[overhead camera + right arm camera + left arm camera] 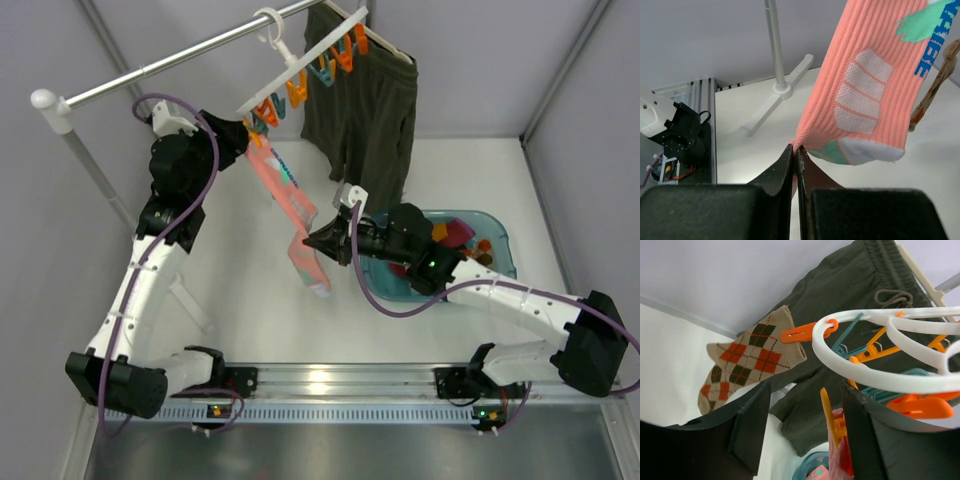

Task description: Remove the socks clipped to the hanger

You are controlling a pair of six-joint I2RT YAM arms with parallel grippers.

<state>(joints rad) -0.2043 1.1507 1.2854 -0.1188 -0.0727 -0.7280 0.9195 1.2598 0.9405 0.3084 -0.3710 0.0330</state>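
The white ring hanger [300, 62] hangs by its hook from the rail, with orange and teal pegs. A pink sock [287, 192] hangs from an orange peg [827, 412] on it. My left gripper [240, 135] is open, its jaws [805, 390] standing on either side of that peg and the sock's top [840, 450]. My right gripper [318, 240] is shut on the pink sock partway down [796, 150]; the sock [875, 75] stretches up from it. A brown-orange diamond sock [750, 360] is clipped to the hanger ring [865, 375] by another orange peg [800, 333].
Olive shorts [370, 110] hang on a slim pale hanger behind the ring. A teal basin [500, 232] with several socks in it sits at the right, under my right arm. The rail's post [60, 115] and foot [782, 92] stand at the left.
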